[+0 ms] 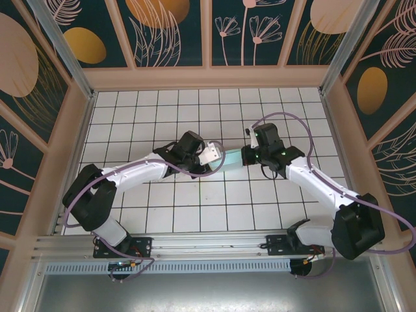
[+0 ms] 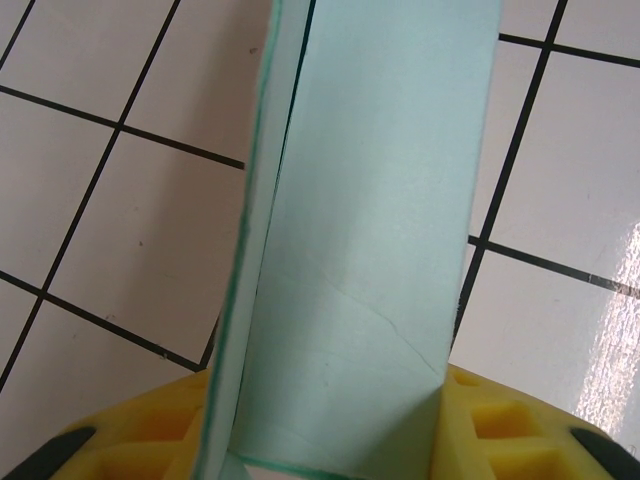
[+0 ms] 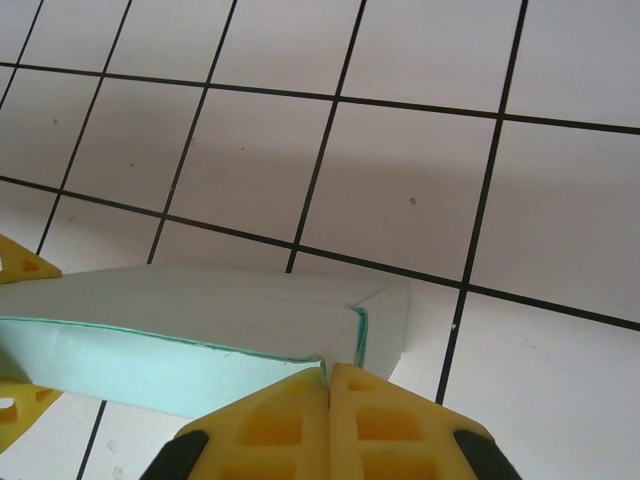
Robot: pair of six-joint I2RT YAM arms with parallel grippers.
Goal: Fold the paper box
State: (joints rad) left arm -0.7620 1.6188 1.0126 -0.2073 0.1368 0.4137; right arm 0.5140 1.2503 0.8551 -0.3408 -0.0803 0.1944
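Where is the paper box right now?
In the top view, the paper box is mid-table, between the left gripper on its left and the right gripper.

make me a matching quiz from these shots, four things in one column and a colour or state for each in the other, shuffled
Column one:
1. paper box
2. left fingers
3. right fingers
4. table

Column two:
a. white tiles with dark lines
b. pressed together at the box's end
c. pale mint
d. apart, with the box between them

Pairs: 1-c, 2-d, 3-b, 4-a
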